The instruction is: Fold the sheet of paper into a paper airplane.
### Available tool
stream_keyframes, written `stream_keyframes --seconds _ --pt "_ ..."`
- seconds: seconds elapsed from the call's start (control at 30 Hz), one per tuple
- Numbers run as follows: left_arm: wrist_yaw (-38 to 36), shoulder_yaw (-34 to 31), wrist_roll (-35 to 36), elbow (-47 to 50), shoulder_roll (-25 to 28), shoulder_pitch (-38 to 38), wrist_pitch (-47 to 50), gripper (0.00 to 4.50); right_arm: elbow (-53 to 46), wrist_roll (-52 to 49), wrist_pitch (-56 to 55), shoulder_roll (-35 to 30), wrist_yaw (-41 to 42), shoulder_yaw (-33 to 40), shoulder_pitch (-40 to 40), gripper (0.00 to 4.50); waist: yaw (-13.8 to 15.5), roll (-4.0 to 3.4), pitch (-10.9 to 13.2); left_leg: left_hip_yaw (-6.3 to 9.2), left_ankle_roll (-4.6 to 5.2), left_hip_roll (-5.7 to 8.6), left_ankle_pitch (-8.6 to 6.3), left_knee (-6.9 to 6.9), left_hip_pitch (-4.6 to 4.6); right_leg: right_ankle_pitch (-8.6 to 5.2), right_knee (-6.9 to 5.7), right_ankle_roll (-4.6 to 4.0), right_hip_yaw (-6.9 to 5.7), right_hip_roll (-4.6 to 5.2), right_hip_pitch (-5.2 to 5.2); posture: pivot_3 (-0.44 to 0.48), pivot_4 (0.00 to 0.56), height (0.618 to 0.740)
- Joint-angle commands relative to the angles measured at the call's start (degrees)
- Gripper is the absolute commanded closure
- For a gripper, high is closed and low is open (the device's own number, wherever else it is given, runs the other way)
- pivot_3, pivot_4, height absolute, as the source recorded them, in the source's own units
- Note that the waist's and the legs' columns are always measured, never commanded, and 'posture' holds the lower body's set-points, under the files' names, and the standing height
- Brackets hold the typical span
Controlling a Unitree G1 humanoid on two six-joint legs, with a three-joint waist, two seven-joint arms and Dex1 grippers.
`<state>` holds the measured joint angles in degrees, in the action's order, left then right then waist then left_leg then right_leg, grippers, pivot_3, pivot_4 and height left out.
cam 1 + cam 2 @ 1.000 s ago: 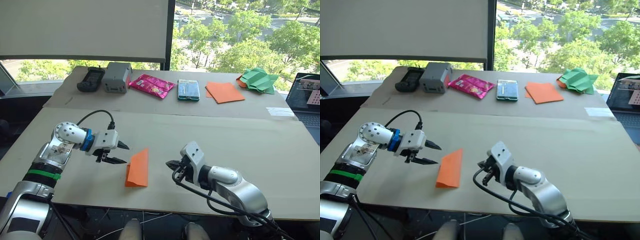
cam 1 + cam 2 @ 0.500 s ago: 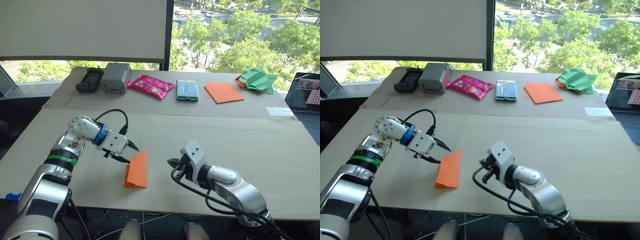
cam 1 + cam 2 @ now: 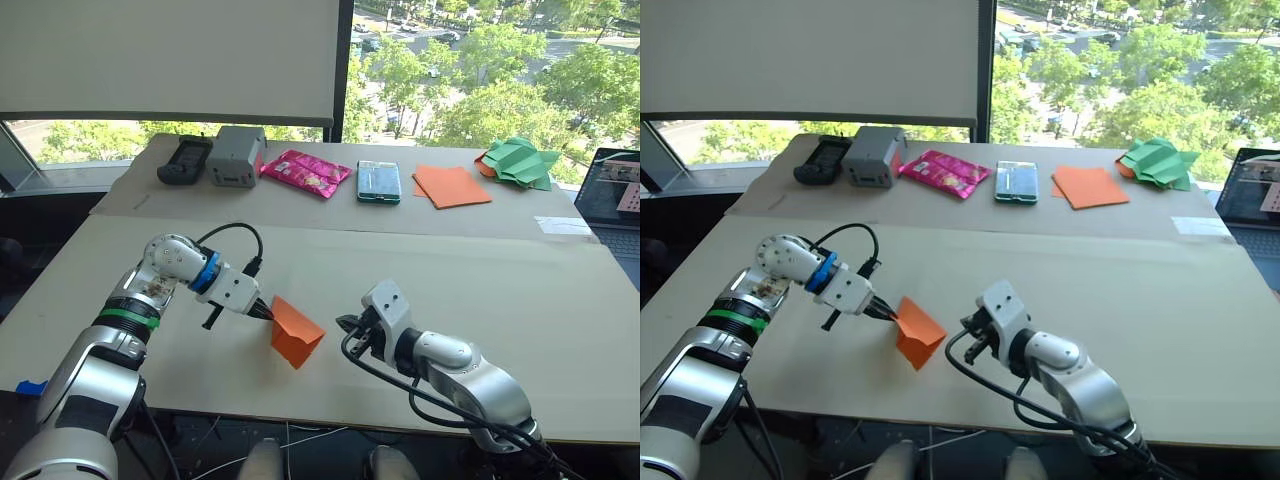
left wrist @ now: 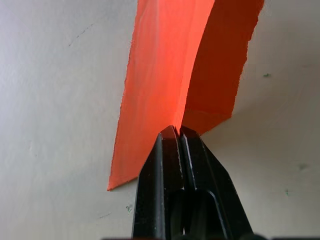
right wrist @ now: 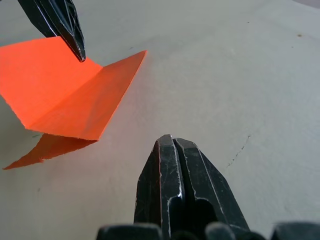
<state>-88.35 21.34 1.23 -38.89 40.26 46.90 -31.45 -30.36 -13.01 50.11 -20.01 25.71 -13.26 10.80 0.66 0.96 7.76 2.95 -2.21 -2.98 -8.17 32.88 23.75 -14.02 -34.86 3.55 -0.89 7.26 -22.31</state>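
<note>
The left hand (image 3: 268,312) is clenched on one edge of the thin bright orange sheet of paper (image 3: 297,333), its two black fingers pressed together on the upper layer, as the left wrist view shows. It appears to hold that layer up so the half-folded sheet opens into a tent shape, probably to turn or re-crease it. The sheet sits near the front edge of the beige table (image 3: 520,290), between the two hands, with its lower flap resting on the surface and the upper flap raised off it.

The right hand (image 3: 342,324) hovers just beside the sheet without touching it, its fingers clenched on nothing, likely waiting to press or take a flap.

How much paper lies between the left fingertips (image 4: 174,134) is hidden by the fingers themselves. The underside of the raised flap is in shadow, and any crease lines beyond the main fold are hard to make out.
</note>
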Motion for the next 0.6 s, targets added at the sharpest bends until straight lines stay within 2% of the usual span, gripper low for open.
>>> stream_keyframes --seconds 0.03,0.17,0.37,0.6 --pt "3.8 -2.7 -0.6 7.1 2.0 -1.6 13.5 4.48 -2.0 -0.2 -2.3 -1.8 0.0 4.0 1.7 4.50 0.0 0.01 0.0 0.01 0.00 0.00 0.00 0.01 -0.01 0.00 -0.07 0.00 0.00 0.00 0.00 0.000 0.150 0.702" --pt "3.3 -3.7 2.2 19.9 3.5 -7.6 29.5 4.48 -2.7 -1.1 -1.7 -4.0 2.0 3.8 2.2 4.50 -0.2 -0.03 0.0 0.01 -0.01 -0.01 -0.01 -0.02 -0.14 -0.02 -0.12 -0.04 0.02 -0.01 0.05 0.000 0.150 0.702" --pt "9.2 -1.5 -2.3 25.5 0.5 -10.2 37.8 4.48 -1.1 0.5 -4.7 -6.6 4.9 -0.6 3.1 4.50 0.0 -0.02 0.0 0.02 -0.07 -0.01 -0.04 -0.02 -0.27 -0.04 -0.08 -0.06 0.00 -0.02 -0.02 0.000 0.150 0.702" --pt "8.7 -3.4 0.4 29.5 0.6 -11.3 43.9 2.30 -1.0 2.1 -9.0 -8.5 6.9 -2.1 3.5 2.18 -0.1 0.01 0.0 0.01 -0.11 0.00 -0.07 -0.01 -0.26 -0.05 -0.02 -0.06 0.02 -0.01 -0.02 0.000 0.150 0.702"
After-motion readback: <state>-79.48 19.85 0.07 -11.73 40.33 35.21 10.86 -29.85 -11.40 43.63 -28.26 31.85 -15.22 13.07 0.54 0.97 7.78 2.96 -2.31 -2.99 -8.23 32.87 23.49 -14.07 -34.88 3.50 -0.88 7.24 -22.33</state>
